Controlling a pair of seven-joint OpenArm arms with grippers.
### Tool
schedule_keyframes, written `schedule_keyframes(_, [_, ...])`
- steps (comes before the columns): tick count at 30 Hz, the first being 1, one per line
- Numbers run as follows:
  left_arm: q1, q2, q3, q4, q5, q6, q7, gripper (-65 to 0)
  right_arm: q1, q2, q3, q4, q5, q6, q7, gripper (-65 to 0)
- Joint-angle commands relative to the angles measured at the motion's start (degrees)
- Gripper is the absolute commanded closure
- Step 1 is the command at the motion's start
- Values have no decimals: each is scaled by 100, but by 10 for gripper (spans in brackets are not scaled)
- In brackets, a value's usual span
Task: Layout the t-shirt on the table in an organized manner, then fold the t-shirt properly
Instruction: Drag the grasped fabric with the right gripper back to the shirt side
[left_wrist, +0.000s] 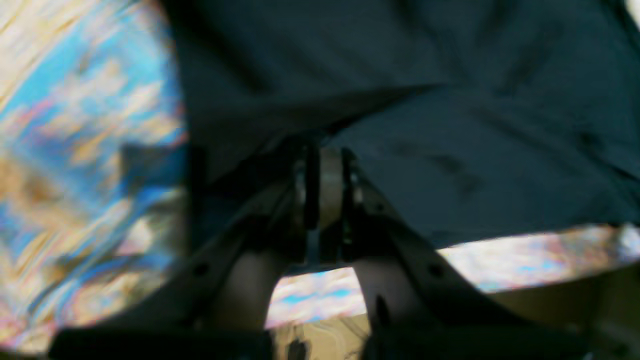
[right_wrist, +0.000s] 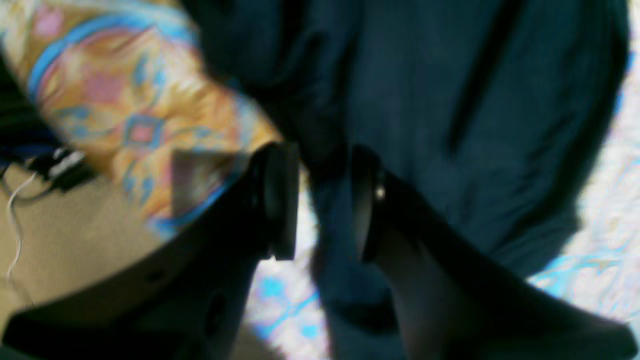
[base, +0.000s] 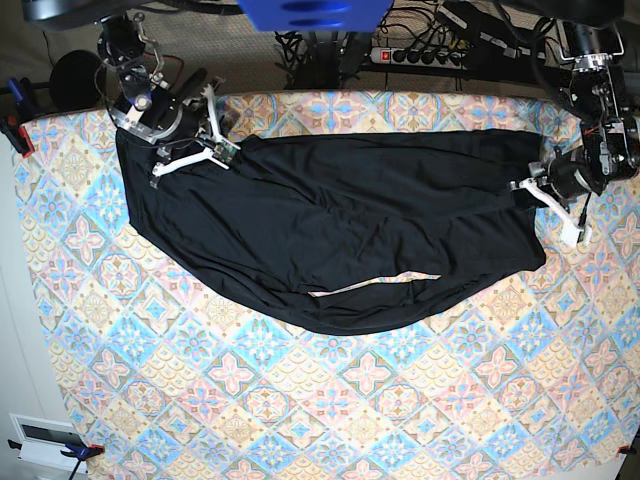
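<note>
Nearest to the base camera, the wide rectangular table (base: 330, 410) lies under its tile-patterned cloth of blue, pink, cream and yellow diamonds, bare of anything across this whole front stretch. Further back, the large plain black soft-fabric t-shirt (base: 330, 235) is stretched sideways across the far half of the table, its front edge sagging in a long curve and a thin pale slit showing where two layers part near that edge.

At the shirt's two far ends are my arms. My left gripper (left_wrist: 324, 187) sits at the base view's right end of the cloth — its jaws are pressed together, empty, above the black fabric, and the shirt spreads away below the tips in slack wrinkles. My right gripper (right_wrist: 320, 200) is at the other end, in the base view's far left corner. Its jaws stand partly apart with a clear gap, and nothing is between the pads (right_wrist: 282, 200); the dark cloth lies on the table below them.

Beyond the table's far edge lie a power strip (base: 425, 55) and tangled cables.
</note>
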Motion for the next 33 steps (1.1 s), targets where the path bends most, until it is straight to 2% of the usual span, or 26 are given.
schedule_keyframes(1, [-104,-139,-64,72,121,13,-109,-34,23,41,76,123,32,-28,62,-175])
schedule_keyframes(5, [-148,-139,-64,72,745,13,-118,-34,41,41,120,114,32,-19,62,-175])
schedule_keyframes(14, [-236,-113,-81,81,815,13,-109,-31,58,58,849,70,32,-28,62,-179])
schedule_keyframes(17, [-245,-16,-55,81,815,13,-109,-32,5,94,1078,62,32,-19,35,-233])
schedule_keyframes(20, [-263,45,-64,81,824,13,-109,-34,-74,357,1087,62,32,-19,44,-283])
schedule_keyframes(24, [-254,28,-55,81,824,13,-91,-41,-232,410,1148,62,32,-19,53,-283])
schedule_keyframes(27, [-236,28,-64,81,824,13,-100,-96,-390,472,1148,62,32,-19,35,-271])
schedule_keyframes(33, [-236,19,-99,81,824,30,-109,-265,-584,524,1148,62,32,-19,35,-265])
